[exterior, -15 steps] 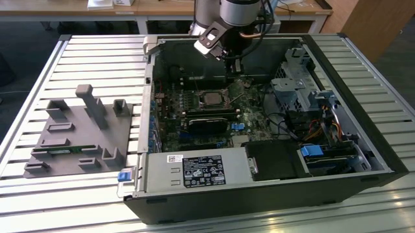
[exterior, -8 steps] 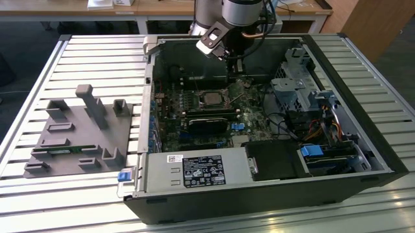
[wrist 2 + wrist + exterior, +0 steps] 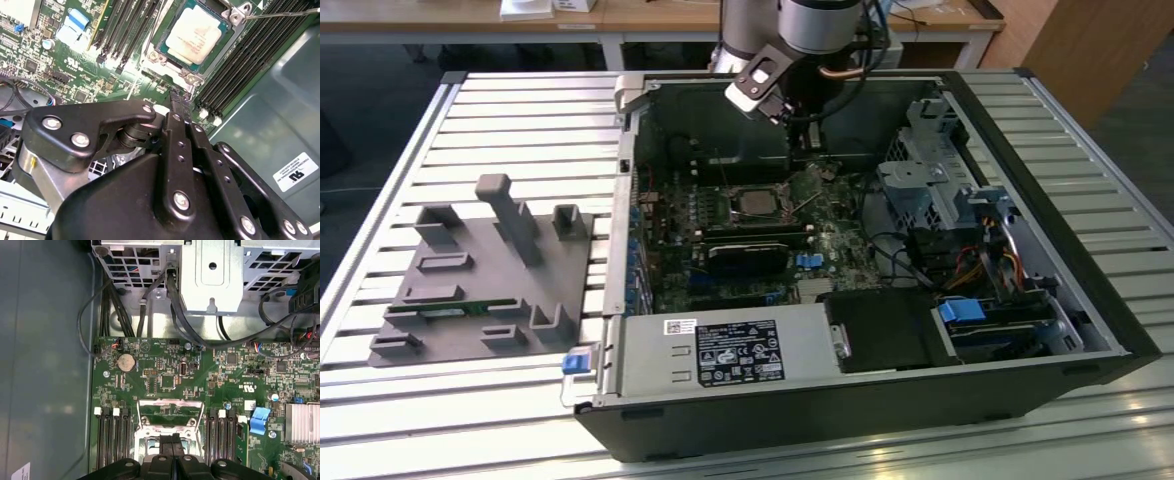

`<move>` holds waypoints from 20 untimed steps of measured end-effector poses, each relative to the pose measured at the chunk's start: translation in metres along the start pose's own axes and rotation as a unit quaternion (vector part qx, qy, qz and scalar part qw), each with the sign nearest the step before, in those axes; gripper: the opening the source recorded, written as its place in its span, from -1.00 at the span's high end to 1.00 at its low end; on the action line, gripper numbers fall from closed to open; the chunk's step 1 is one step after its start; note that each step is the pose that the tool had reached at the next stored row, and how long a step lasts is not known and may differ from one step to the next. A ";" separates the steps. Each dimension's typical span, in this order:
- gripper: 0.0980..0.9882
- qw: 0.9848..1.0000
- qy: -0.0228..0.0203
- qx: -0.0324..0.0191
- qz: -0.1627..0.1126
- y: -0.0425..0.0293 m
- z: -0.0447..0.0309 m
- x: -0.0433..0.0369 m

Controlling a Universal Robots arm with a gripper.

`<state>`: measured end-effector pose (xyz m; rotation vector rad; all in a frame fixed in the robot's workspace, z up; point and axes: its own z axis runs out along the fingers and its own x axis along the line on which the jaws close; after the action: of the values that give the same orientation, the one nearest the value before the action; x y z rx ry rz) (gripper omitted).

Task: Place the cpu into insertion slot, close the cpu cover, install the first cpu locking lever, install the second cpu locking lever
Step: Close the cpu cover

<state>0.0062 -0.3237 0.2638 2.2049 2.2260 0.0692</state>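
Fingers together, tips nr edge of cpu seated in insertion slot.

Arm: the silver-grey arm enters at the far middle of the exterior view and reaches steeply down.
Wrist: the wrist is tilted and carries a pale block on the side facing the exterior view's left.
End effector: the black end effector hangs below the wrist with its tips pointing down; it also shows in both wrist views.
Fingers: the two slim black fingers are pressed flat together, with a thin seam between them.
Linkage: black link bars with silver bolts spread out on either side of the fingers.
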 end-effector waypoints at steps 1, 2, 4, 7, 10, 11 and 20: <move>0.98 1.000 0.000 0.000 0.000 0.0005 0.0000 0.0000; 0.98 1.000 0.000 0.000 0.000 0.0008 0.0000 0.0000; 0.98 1.000 0.000 0.000 0.000 0.0017 0.0001 0.0000; 0.98 1.000 0.000 0.000 0.000 0.0034 0.0001 0.0000; 0.98 1.000 0.000 0.000 0.000 0.0062 0.0003 0.0000; 0.98 1.000 0.000 0.000 0.000 0.0073 0.0003 0.0000; 0.98 1.000 0.000 0.000 0.000 0.0146 0.0007 -0.0001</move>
<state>0.0208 -0.3236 0.2637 2.2050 2.2260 0.0692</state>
